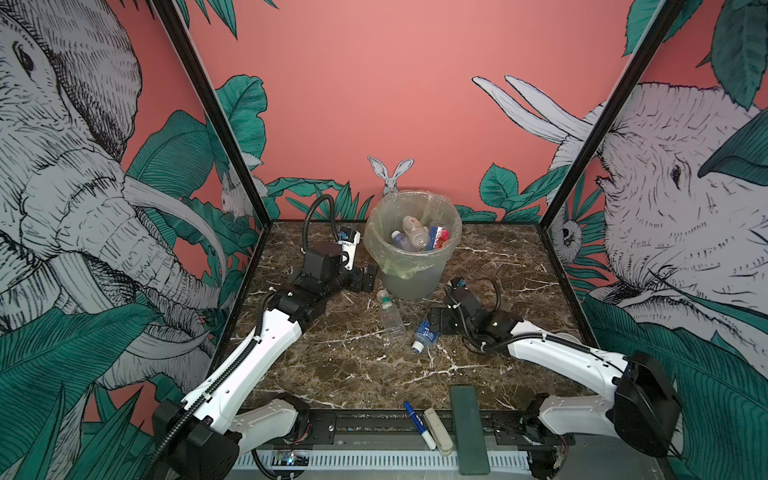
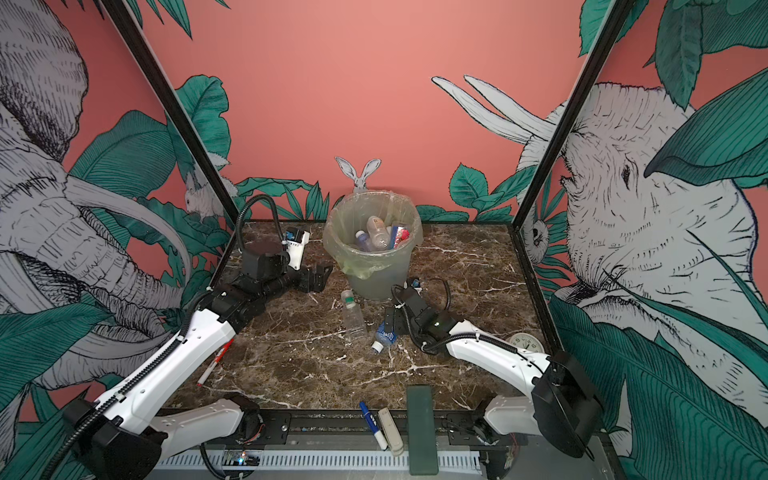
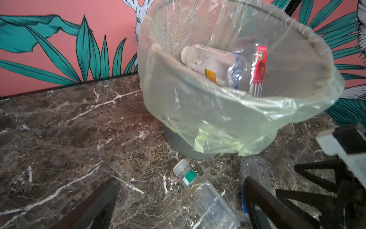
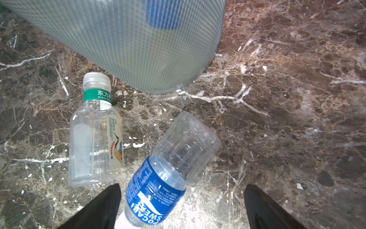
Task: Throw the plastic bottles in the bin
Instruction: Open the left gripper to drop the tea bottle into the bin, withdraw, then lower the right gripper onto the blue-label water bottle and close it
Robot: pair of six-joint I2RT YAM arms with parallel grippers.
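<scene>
Front rail first: marker pen (image 1: 419, 424) and dark green bar (image 1: 468, 428) lie well behind both claws; not task items, leave them; next out, R claw (image 4: 182, 187) sits low over the table (image 1: 332, 374), fingers spread wide, pinching nothing; blue-label btl (image 4: 172, 168) lies on its side partly btwn those fingers, cap end toward the wrist, clear base pointing ahead, body nearer one finger than the other; can't tell if that finger touches it; green-band btl (image 4: 95, 138) lies just outside the same finger, just beside the blue-label one, cap toward the bin (image 4: 138, 39); bin stands just ahead of R claw's tips, several btls (image 1: 415, 235) already inside; L claw (image 1: 365, 280) is further out, also spread and empty, close beside the bin's lower wall w/ the green-band btl's cap just in front of it

Step in hand, as I read it: pre-grasp on the blue-label btl; two left on the table, rest binned; next move prob calls for centring the fingers across the label, closing gently (thin, round, empty plastic, apt to roll or squirt out), then a high lift, since the rim sits well above the claw, and release over the opening; mind the near finger doesn't shove the green-band btl; L claw looks placed to take that one after
</scene>
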